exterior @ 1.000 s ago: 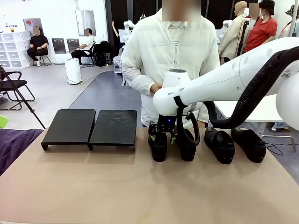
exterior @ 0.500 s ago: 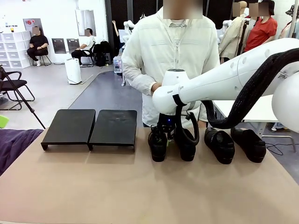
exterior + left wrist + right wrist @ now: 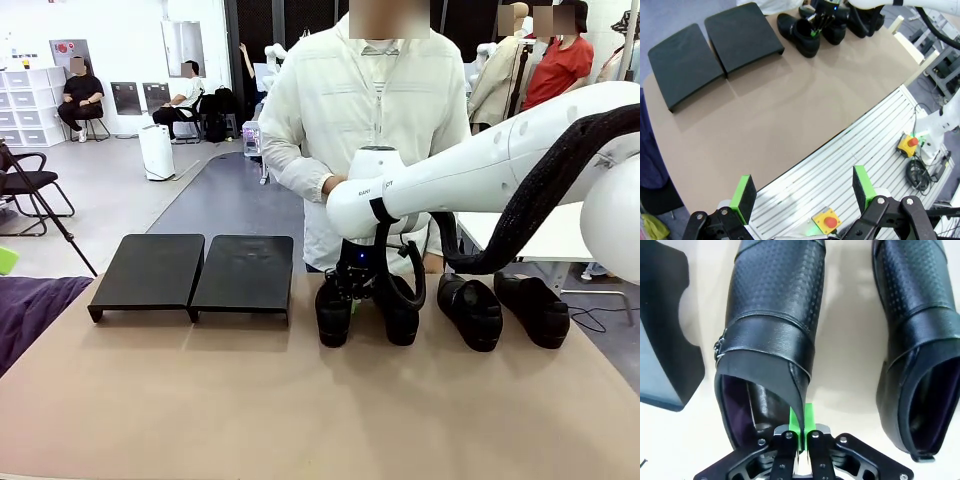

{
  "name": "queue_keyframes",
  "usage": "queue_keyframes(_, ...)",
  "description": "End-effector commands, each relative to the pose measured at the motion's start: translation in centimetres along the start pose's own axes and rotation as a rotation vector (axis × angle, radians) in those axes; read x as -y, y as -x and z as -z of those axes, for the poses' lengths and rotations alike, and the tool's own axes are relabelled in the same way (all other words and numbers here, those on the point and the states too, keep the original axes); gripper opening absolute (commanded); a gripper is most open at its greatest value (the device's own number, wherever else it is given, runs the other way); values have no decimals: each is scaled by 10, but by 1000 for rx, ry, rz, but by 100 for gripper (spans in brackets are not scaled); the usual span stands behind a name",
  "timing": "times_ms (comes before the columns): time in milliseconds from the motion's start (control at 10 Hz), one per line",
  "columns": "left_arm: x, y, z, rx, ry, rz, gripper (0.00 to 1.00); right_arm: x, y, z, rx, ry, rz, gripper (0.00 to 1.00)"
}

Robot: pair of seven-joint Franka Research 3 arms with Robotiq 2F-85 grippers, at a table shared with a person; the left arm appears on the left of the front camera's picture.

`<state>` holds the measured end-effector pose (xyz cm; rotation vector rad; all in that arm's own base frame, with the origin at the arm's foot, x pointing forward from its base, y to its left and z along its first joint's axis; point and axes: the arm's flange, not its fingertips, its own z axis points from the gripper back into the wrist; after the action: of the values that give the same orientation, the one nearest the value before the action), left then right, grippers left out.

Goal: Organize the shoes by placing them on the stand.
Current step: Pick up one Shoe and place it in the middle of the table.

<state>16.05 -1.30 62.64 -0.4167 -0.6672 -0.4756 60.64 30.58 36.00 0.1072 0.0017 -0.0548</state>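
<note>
Shoe point(image 3: 772, 305) collar pinched tight in right gripper point(image 3: 801, 416) — left gripper point(image 3: 803, 189) wide apart, empty.

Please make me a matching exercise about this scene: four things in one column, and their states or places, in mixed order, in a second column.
1. left gripper
2. right gripper
3. stand
4. rightmost shoe

A. on the table, untouched
B. shut on the leftmost shoe's rim
C. open, jaws wide
D. two black panels side by side

Pairs: 1-C, 2-B, 3-D, 4-A

Right end effector point(image 3: 801, 424) pinched closed, left point(image 3: 803, 190) wide
</note>
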Motion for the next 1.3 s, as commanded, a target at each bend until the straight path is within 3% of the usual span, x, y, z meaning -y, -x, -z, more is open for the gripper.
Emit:
queue_keyframes(0, 0, 1, -2, 0, 17, 4, 100, 2, 20, -40, -75, -7, 4, 0)
queue_keyframes(200, 0, 1, -2, 0, 17, 4, 100, 21, 76, -103, -211, 0, -14, 0)
queue_keyframes(400, 0, 1, -2, 0, 17, 4, 100, 47, 179, -170, -254, -38, -36, 0)
queue_keyframes(500, 0, 1, -2, 0, 17, 4, 100, 55, 220, -178, -272, -34, 22, 0)
queue_keyframes(600, 0, 1, -2, 0, 17, 4, 100, 56, 258, -175, -273, -9, -93, 0)
queue_keyframes(700, 0, 1, -2, 0, 17, 4, 100, 56, 285, -169, -201, -49, -165, 0)
queue_keyframes(800, 0, 1, -2, 0, 17, 4, 100, 56, 283, -167, -149, -86, -151, 0)
queue_keyframes(900, 0, 1, -2, 0, 17, 4, 100, 50, 269, -185, -269, 15, -82, 0)
queue_keyframes(1100, 0, 1, -2, 0, 17, 4, 100, 50, 269, -185, -269, 15, -82, 0)
queue_keyframes(1200, 0, 1, -2, 0, 17, 4, 100, 55, 290, -175, -232, 17, -102, 0)
